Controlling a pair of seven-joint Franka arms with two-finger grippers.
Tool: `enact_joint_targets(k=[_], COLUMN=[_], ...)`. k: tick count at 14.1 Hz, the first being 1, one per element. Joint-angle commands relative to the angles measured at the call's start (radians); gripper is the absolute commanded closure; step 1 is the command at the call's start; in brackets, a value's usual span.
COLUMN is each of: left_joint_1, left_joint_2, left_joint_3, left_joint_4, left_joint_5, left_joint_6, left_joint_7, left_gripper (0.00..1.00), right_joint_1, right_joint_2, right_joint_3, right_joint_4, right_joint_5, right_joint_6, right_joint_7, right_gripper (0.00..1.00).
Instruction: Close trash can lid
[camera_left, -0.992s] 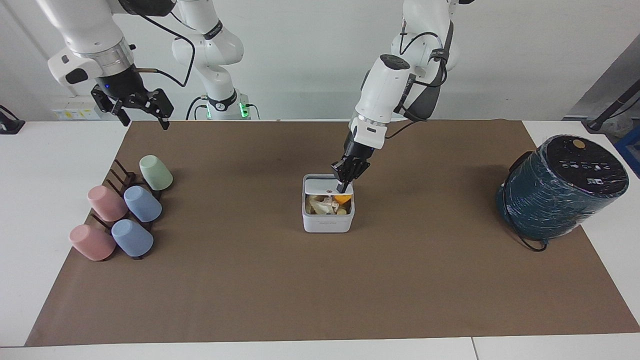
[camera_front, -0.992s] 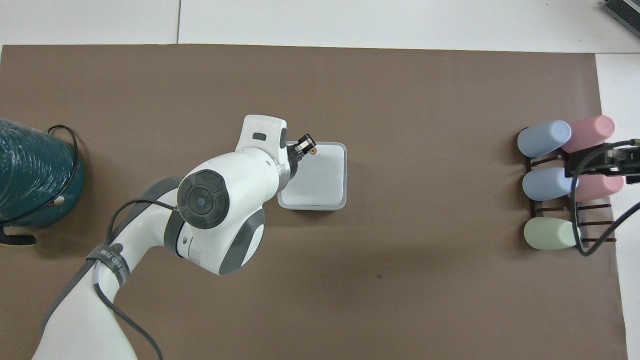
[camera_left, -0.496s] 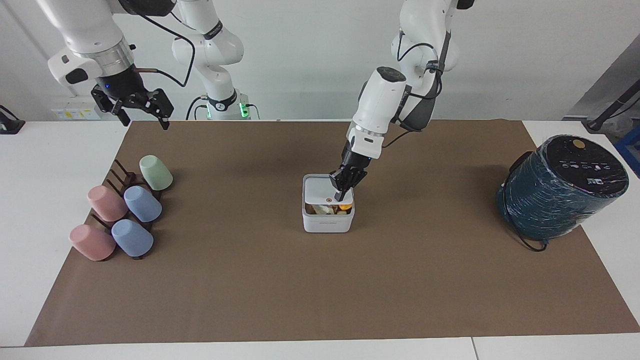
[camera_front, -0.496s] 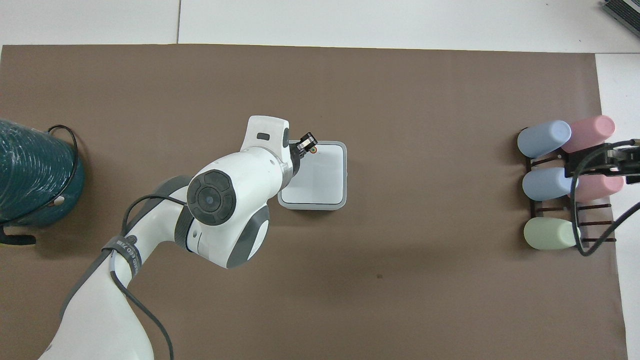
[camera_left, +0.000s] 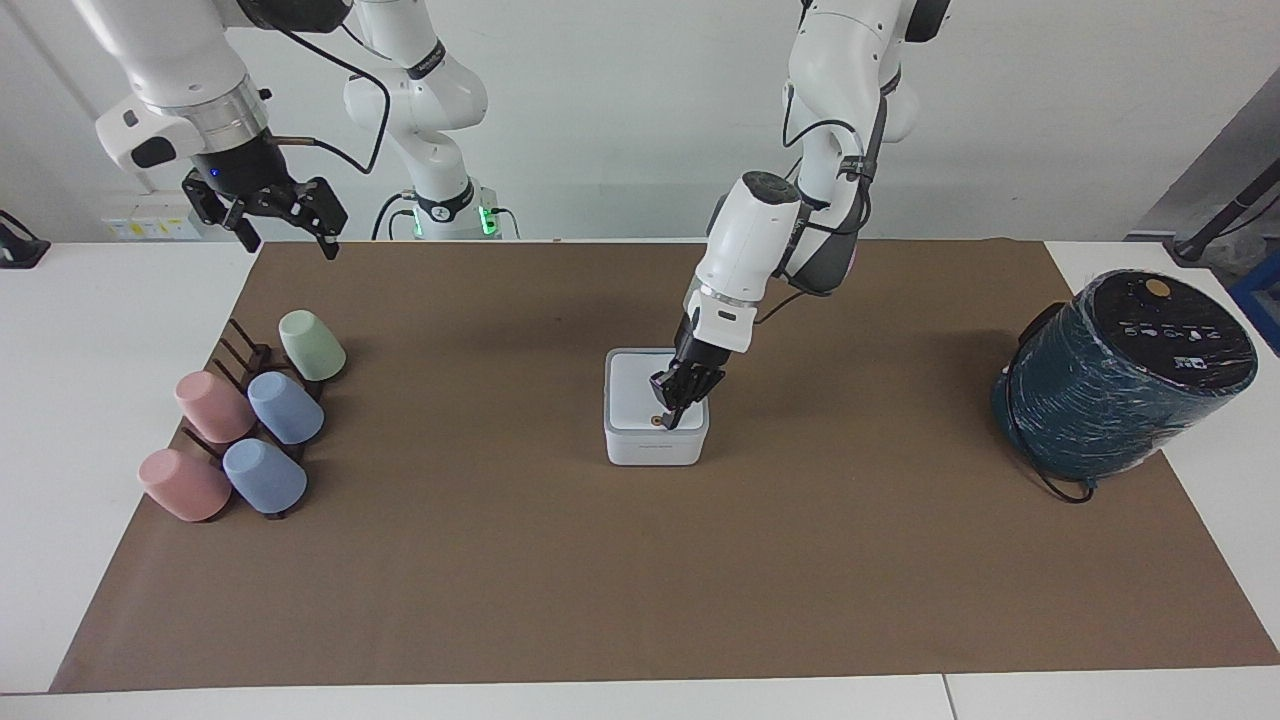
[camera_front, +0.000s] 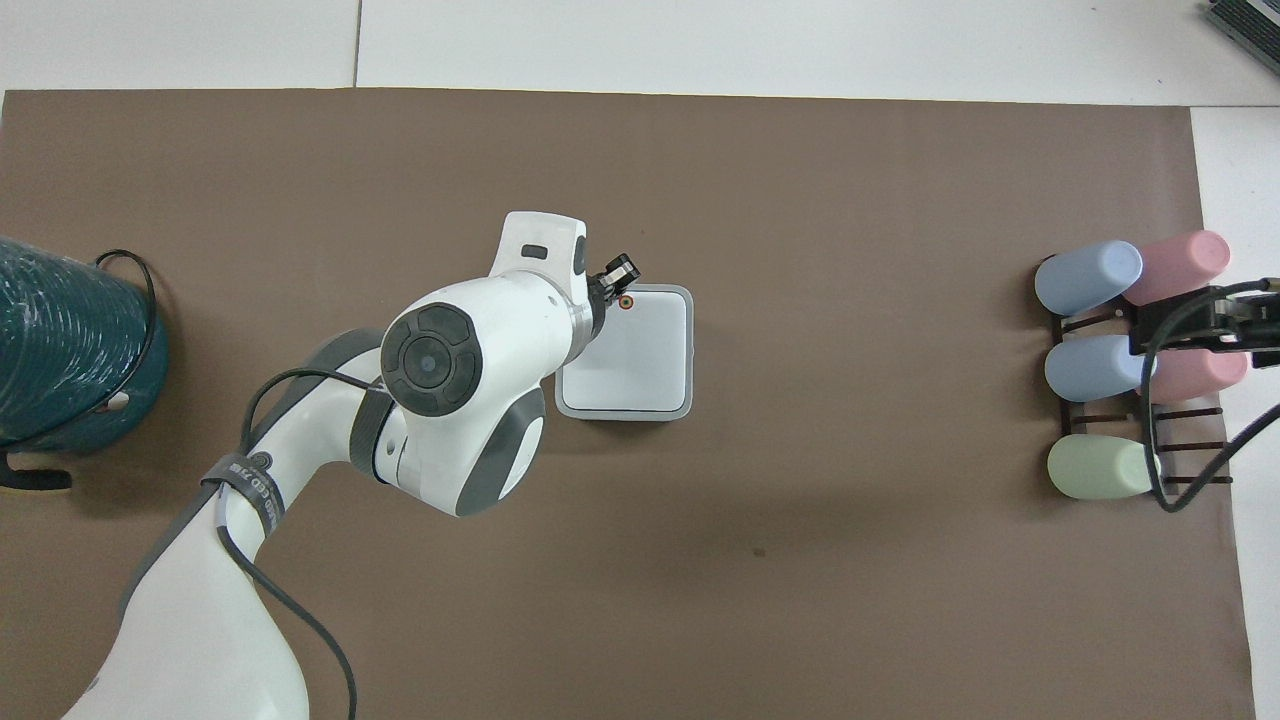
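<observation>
The small white trash can (camera_left: 655, 447) stands mid-table on the brown mat. Its white lid (camera_left: 632, 392) lies flat on top of it, and no contents show. My left gripper (camera_left: 668, 414) reaches down from above with its fingers together. Its tips touch the lid's edge farthest from the robots, right beside the orange dot (camera_left: 655, 421). In the overhead view the lid (camera_front: 640, 350) fills the can's rim (camera_front: 625, 414), and the left gripper (camera_front: 620, 282) sits by the dot (camera_front: 626, 301). My right gripper (camera_left: 285, 215) waits open in the air over the cup rack (camera_front: 1240, 325).
A large dark teal cylinder (camera_left: 1120, 375) with a black cable lies at the left arm's end of the table, also seen from overhead (camera_front: 60, 350). A dark rack holding several pastel cups (camera_left: 250, 420) sits at the right arm's end (camera_front: 1110, 370).
The lid has swung down from half open to flat on the can, hiding the contents. My left gripper moved down and away from the robots with it. The right arm has not moved.
</observation>
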Motion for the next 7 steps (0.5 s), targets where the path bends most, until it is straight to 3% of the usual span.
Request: enact_joint_targets(k=[1,5,7], left_joint_1=[0.007,0.007,0.016], left_joint_2=[0.017,0.010,-0.044], left_joint_3=[0.001,0.004,0.008], left_joint_4=[0.049,0.053,0.101], left_joint_5=[-0.001,-0.001,0.002], left_joint_6=[-0.058,-0.089,-0.254], left_joint_7=[0.006,0.008,0.017], left_gripper=[1.00,1.00,1.00], right_joint_1=[-0.009,-0.009,-0.009], right_joint_2=[-0.014,-0.014,-0.014], right_joint_3=[0.004,0.004,0.004], right_joint_4=[-0.013,-0.013,-0.013], right_joint_5=[0.017,0.017,0.017], right_joint_6=[0.002,0.002,0.002], right_joint_7=[-0.026,-0.026,-0.026], right_gripper=[0.00,0.00,0.00])
